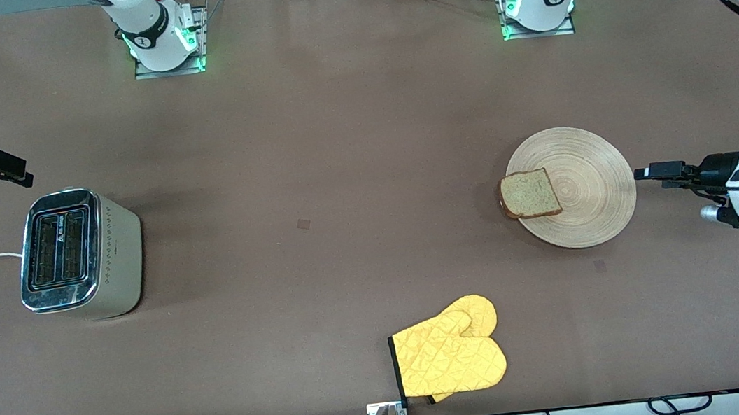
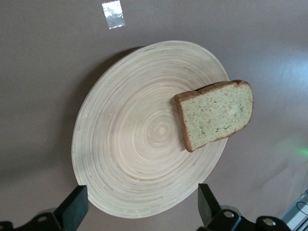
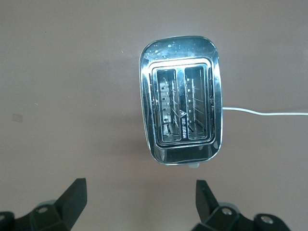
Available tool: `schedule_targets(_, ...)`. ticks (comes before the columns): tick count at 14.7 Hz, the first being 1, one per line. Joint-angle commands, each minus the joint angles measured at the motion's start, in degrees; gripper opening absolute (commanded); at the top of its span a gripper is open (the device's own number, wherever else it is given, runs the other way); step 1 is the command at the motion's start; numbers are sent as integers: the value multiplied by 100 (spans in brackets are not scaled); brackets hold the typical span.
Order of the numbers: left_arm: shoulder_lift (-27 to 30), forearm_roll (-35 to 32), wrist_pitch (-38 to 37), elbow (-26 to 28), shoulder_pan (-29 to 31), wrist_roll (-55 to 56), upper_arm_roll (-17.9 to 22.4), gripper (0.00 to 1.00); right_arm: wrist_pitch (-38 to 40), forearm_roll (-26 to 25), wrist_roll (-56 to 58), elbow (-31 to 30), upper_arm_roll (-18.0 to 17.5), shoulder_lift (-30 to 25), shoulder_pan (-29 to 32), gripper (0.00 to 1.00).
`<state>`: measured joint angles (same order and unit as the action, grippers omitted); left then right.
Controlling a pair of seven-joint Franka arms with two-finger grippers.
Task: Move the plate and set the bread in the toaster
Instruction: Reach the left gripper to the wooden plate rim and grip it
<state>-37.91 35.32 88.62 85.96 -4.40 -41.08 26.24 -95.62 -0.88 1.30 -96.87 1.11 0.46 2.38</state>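
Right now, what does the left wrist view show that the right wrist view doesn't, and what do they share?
Only the left wrist view shows the wooden plate with the bread slice lying at its edge and hanging slightly over the rim, plus the open left pincer near the plate's rim. Only the right wrist view shows the silver two-slot toaster, both slots empty, its white cord, and the open right pincer. Both show the same brown tabletop.
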Motion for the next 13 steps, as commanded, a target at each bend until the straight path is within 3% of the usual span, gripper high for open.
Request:
schedule_targets(1, -295, 247, -11, -62, 35, -295, 100, 100, 9, -70, 99, -34, -41, -38, 35, 100)
schedule_targets(13, -858, 238, 129, 246, 132, -1165, 258, 100, 18, -70, 99, -34, -41, -29, 35, 100)
